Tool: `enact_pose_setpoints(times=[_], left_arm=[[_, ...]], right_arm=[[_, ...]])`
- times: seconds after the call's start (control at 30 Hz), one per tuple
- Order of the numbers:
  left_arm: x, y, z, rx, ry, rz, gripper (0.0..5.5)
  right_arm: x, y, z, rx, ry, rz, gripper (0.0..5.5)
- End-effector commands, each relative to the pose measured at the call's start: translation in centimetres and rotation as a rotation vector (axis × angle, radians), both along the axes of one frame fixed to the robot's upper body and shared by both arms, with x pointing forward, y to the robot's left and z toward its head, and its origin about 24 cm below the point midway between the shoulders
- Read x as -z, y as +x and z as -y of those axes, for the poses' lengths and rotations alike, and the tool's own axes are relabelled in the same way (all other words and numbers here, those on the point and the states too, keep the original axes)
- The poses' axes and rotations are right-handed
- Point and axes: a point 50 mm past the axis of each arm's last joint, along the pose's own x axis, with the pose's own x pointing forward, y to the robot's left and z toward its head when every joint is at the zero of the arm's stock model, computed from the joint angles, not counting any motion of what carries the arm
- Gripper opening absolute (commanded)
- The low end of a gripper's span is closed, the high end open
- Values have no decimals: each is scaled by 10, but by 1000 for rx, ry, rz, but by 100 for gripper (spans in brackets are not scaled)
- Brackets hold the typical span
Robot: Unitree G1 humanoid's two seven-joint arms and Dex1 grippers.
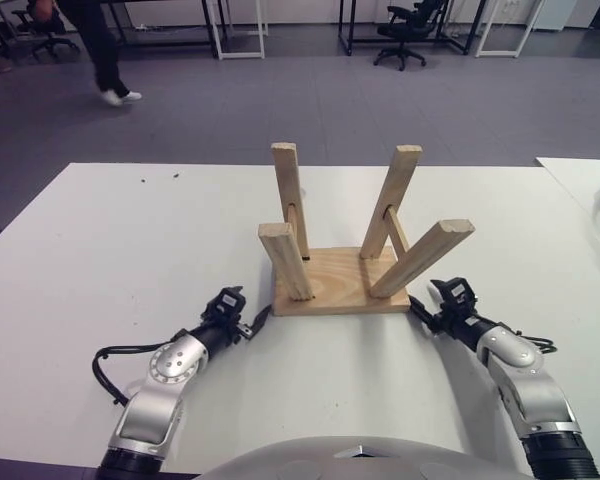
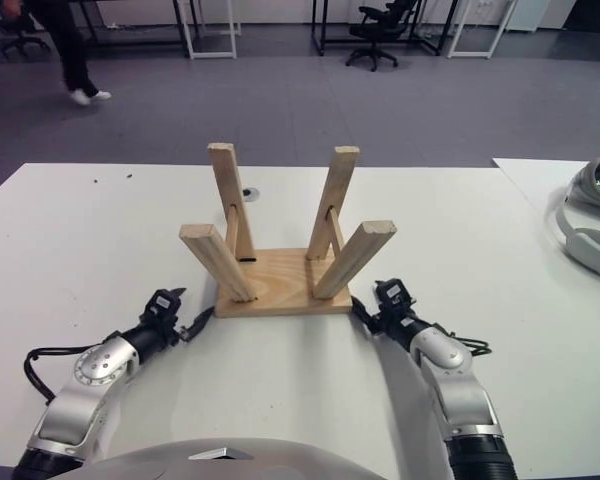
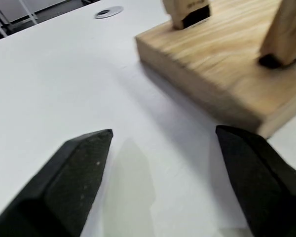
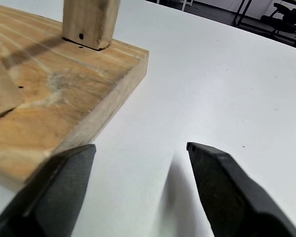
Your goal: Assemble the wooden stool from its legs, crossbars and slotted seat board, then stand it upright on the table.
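The wooden stool rests upside down at mid-table, its seat board (image 1: 340,285) flat on the white surface. Four legs point upward: two rear legs (image 1: 288,195) (image 1: 392,200) and two front legs (image 1: 285,260) (image 1: 420,258) that splay outward. A crossbar joins each side's pair. My left gripper (image 1: 256,322) sits low on the table just off the board's front left corner, open, with nothing between its fingers (image 3: 84,163). My right gripper (image 1: 418,313) lies by the front right corner, also open and empty, with the board's edge (image 4: 103,103) close beside one finger.
A white headset (image 2: 592,225) lies on the adjoining table at far right. A small round grey disc (image 2: 250,193) is set in the tabletop behind the stool. Bare white table (image 1: 110,240) spreads to both sides. Office chairs and desk frames stand on the floor beyond.
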Motion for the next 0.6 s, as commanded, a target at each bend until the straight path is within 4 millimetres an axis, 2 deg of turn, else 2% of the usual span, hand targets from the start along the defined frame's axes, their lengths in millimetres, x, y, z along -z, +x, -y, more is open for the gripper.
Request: enact_pose_setpoints(times=[0.03,0.13,0.2,0.3,0.37,0.5,0.6], left_arm=[[-8,9,39,99,-90,17,388],[-27,5,51,147,-191,4,388],[-51,5,50,210,-224,20,388],[-91,9,40,235,-274,78,388],[-111,8,35,257,-296,115,388],[-123,-6,29,320,-299,103,388],[-117,-11,20,308,-275,59,388]], right_arm=[[-11,5,-35,-94,92,-1,348],[-30,1,-52,-176,159,-3,348],[-59,-3,-63,-251,232,-3,348],[-87,-11,-63,-334,213,-20,348],[-102,-14,-59,-368,184,6,348],[-131,-12,-52,-387,186,87,348],[-129,-17,-42,-366,170,66,348]])
